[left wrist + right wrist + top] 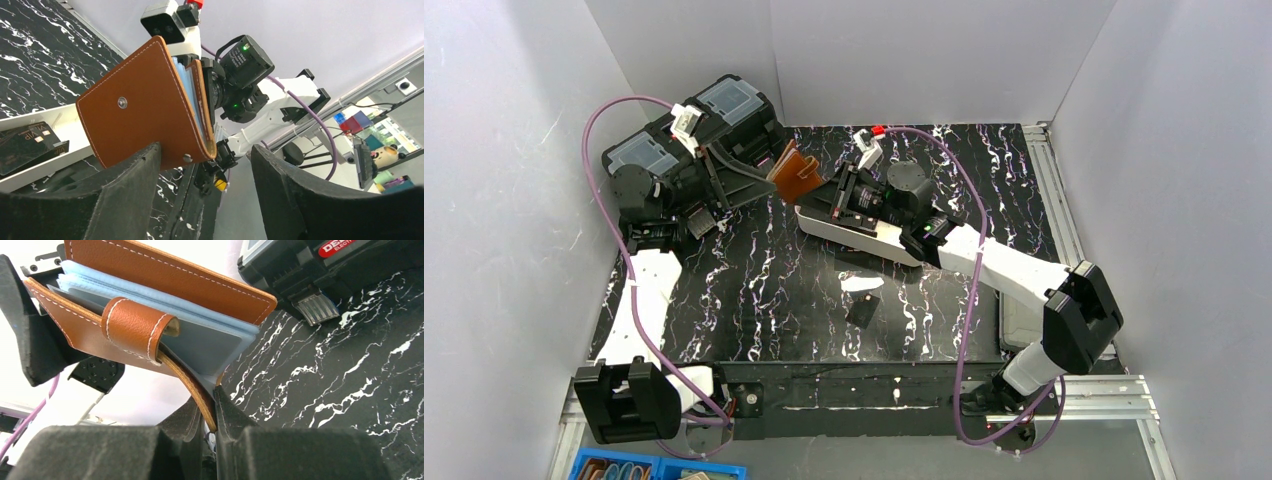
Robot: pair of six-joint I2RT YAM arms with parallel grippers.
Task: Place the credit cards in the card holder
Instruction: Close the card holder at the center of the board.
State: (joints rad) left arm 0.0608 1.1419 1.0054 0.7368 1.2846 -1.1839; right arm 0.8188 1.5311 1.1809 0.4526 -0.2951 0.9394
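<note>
The card holder (140,100) hangs in the air just past the far left end of the white tray (844,235), between the tray and the black toolbox (724,110), with both arms reaching in on it. The right gripper (212,405) is pinched tight on a thin strip of brown leather that runs down from the strap loop, so the whole wallet hangs off that one strip. The left gripper (206,152) stands wide. One finger (125,195) lies against the lower edge of the cover and the other is well apart from it, so I would call it unclenched rather than gripping. The wallet looks light and floppy: soft stitched leather covers, a snap stud on the outer face, and a fan of limp blue-grey sleeves splayed between them. Held by the strap alone it will likely swing and sag. Clamping a cover flat near the spine looks the surer hold, and it would leave the sleeve mouths free. The credit cards, by contrast, look thin, stiff and slick. One dark card (30,145) lies in the tray and carries "VIP" in gold lettering. Another (861,308) lies flat on the marbled tabletop on the near side of the tray, towards the arm bases, and lifting it off the surface by an edge looks fiddly. A red label on the toolbox begins "DE", with "ELECT" under it, and the rest is cut off.
</note>
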